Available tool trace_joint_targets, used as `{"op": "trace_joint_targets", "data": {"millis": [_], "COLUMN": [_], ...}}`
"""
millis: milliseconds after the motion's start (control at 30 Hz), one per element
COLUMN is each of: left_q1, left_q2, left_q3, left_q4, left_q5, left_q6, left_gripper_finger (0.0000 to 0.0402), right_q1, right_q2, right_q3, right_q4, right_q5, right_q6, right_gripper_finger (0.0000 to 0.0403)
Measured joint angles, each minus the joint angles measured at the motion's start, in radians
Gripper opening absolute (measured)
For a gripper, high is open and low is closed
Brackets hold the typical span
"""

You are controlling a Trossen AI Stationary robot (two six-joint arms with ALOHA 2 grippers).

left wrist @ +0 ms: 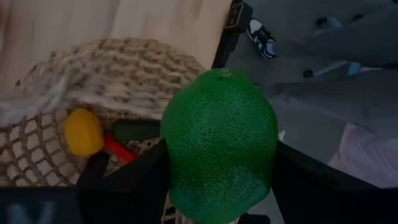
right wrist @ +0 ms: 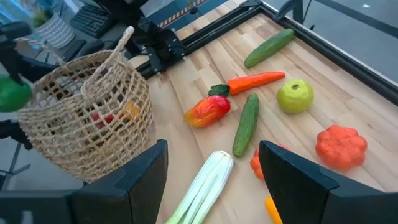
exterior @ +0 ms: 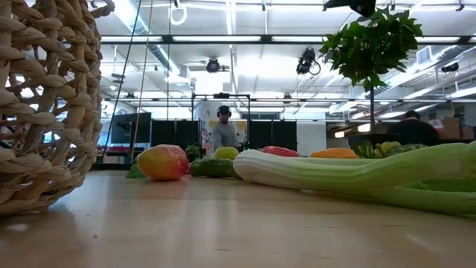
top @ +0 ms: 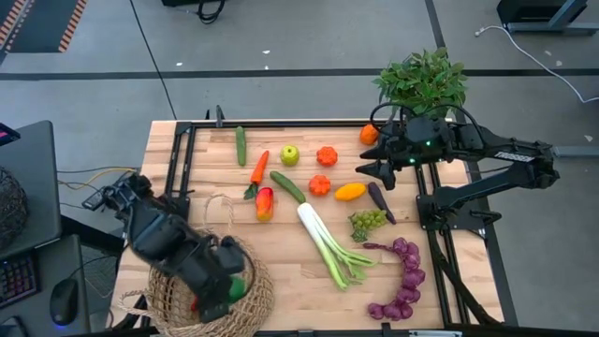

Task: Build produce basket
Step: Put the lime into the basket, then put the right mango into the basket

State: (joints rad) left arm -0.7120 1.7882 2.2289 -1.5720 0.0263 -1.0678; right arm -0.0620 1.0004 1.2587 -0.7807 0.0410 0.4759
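— In the basket [top: 168, 290], lower left of the high view: yellow piece [left wrist: 84, 132] and something red, seen by both wrists. Left gripper [top: 220, 285] above it, pinching a green fruit [left wrist: 219, 146].

— Leek [top: 323, 241] lying diagonally at centre, white end up-left. Right gripper [top: 376, 170] part open, upper right.

Light wooden desk [top: 309, 281] with black metal frame rails [top: 178, 159]; leafy green potted plant [top: 423, 80] at its far right corner; person standing [exterior: 222, 132] in the room beyond.
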Motion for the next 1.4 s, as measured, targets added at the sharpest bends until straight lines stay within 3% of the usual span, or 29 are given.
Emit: {"op": "trace_joint_targets", "data": {"millis": [167, 400, 533, 767, 1100, 1400], "left_q1": [-0.039, -0.084, -0.103, -0.056, 0.070, 0.176], "left_q2": [-0.043, -0.218, -0.261, -0.257, -0.305, -0.374], "left_q3": [-0.082, -0.339, -0.411, -0.437, -0.436, -0.436], "left_q4": [0.002, -0.001, -0.001, 0.002, 0.025, 0.280], "left_q5": [-0.042, -0.069, -0.069, -0.056, 0.016, 0.018], "left_q6": [-0.109, -0.382, -0.497, -0.413, -0.257, -0.114], "left_gripper_finger": [0.0240, 0.0239, 0.0255, 0.0299, 0.0351, 0.0355], "right_q1": [0.000, 0.002, 0.002, 0.002, 0.002, 0.002], "right_q2": [0.012, 0.014, 0.014, 0.014, 0.053, 0.184], "right_q3": [0.000, 0.000, 0.000, 0.000, 0.000, 0.000], "right_q4": [0.000, 0.001, 0.000, -0.016, -0.209, -0.340], "right_q5": [-0.004, -0.008, -0.022, -0.035, 0.018, 0.044], "right_q6": [0.003, 0.004, 0.003, 0.031, 0.098, 0.132], "right_gripper_finger": [0.0256, 0.0256, 0.0256, 0.0256, 0.0276, 0.0331]}}
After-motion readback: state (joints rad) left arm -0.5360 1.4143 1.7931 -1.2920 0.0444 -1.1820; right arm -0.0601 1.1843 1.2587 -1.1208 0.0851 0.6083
